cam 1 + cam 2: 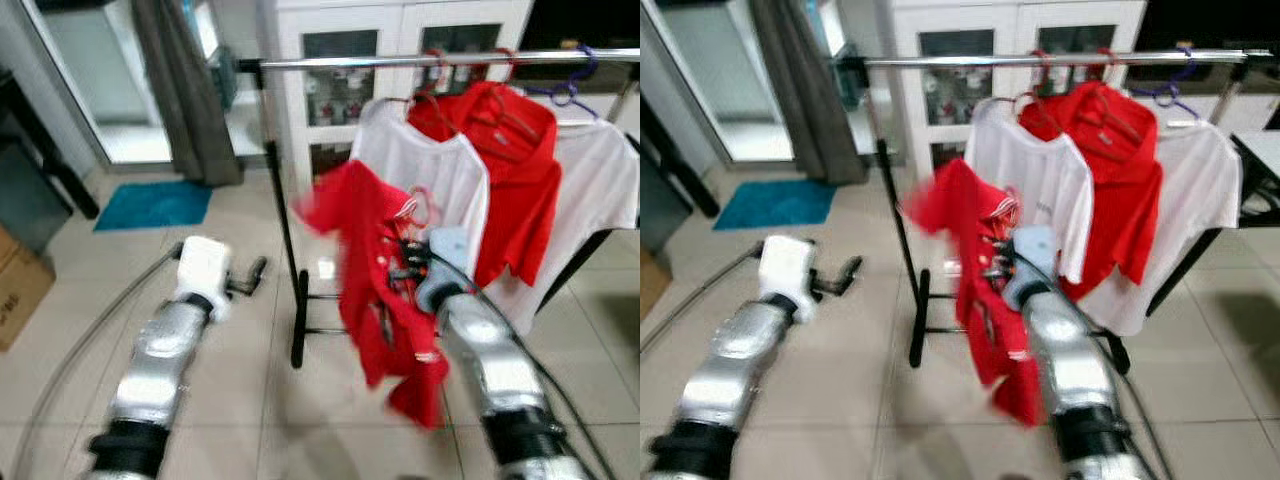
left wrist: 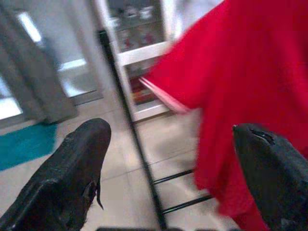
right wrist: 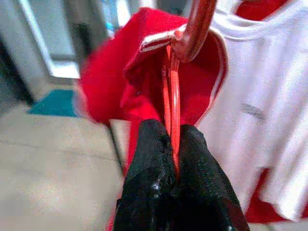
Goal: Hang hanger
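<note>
Right gripper [image 3: 174, 144]: fingers pinched together on the thin red hanger [image 3: 172, 103], which runs up between the pads to its hook near the shirt collar. The hanger carries a red shirt [image 1: 385, 290] (blurred in the head views), hanging off the gripper in front of the rack, below the rail and not on it. The shirt's lower hem droops past the right forearm.

Left gripper [image 1: 248, 278]: held out low over the tiled floor [image 1: 250, 390], to the left of the rack's upright. Fingers [image 2: 72, 168] spread wide, nothing between them. Through the gap, the black upright and the edge of the red shirt.

Rack [image 1: 285, 250]: black frame, silver rail [image 1: 440, 60] across the top. Already on the rail: a white shirt [image 1: 440, 180], a red shirt on its own hanger just behind it, a further white shirt [image 1: 595, 190] to the right on a purple hanger [image 1: 565, 90].

Surroundings: white glass-door cabinet [image 1: 340, 60] behind the rack, grey curtain [image 1: 185, 90] at left, teal mat [image 1: 150, 203] on the floor, cardboard box [image 1: 20, 285] at the far left edge.
</note>
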Motion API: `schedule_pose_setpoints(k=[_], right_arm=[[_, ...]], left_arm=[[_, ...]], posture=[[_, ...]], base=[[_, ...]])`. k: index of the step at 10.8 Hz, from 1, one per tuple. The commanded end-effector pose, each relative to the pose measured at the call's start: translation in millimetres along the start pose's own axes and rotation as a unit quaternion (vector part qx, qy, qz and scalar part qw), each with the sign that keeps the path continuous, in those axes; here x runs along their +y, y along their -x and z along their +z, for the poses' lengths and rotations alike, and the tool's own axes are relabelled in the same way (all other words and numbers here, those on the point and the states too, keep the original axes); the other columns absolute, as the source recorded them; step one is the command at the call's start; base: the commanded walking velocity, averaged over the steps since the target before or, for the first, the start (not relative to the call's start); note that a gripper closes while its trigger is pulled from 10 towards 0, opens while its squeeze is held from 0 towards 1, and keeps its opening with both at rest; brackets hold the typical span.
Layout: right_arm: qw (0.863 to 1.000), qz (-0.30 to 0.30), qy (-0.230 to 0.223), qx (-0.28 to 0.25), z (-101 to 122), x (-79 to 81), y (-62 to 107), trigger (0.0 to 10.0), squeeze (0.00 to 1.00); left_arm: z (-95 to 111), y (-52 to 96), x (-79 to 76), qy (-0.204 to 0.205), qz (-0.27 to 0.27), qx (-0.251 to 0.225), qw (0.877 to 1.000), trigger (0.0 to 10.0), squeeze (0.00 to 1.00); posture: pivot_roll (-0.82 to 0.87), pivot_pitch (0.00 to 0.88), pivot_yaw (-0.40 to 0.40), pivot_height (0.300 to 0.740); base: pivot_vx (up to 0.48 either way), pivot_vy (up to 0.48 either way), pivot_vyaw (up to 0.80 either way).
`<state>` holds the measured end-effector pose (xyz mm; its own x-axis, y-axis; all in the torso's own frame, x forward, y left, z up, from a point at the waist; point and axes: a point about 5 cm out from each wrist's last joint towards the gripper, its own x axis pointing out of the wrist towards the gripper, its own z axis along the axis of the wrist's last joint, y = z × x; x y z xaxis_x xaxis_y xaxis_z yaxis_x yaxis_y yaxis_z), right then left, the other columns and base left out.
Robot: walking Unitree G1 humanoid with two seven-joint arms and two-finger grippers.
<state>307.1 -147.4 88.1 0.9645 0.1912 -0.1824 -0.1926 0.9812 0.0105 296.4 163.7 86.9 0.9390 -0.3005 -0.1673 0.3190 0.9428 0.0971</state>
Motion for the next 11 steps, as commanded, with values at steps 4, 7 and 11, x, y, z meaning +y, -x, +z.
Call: schedule_pose_setpoints(k=[4,7,11], right_arm=[[0.999,0.004,0.002,-0.042,17.3,4.4,-3.0,10.0,0.0],[0.999,0.004,0.018,-0.041,17.4,4.4,-4.0,10.0,0.0],[0.999,-0.01,0.028,-0.027,16.8,0.8,-6.6,10.0,0.0]], left_arm=[[0.5,1.2,9.5,-0.011,0.006,0.002,1.0,10.0,0.91],[-0.2,0.3,10.8,-0.012,0.006,0.003,1.0,10.0,0.91],[0.6,-1.2,11.5,-0.013,0.007,0.001,1.0,10.0,0.91]], posture=[[-0.1,0.0,0.069,0.74],[-0.1,0.0,0.065,0.74],[-0.1,0.0,0.064,0.74]], base=[[0.364,0.0,0.0],[0.376,0.0,0.0],[0.387,0.0,0.0]])
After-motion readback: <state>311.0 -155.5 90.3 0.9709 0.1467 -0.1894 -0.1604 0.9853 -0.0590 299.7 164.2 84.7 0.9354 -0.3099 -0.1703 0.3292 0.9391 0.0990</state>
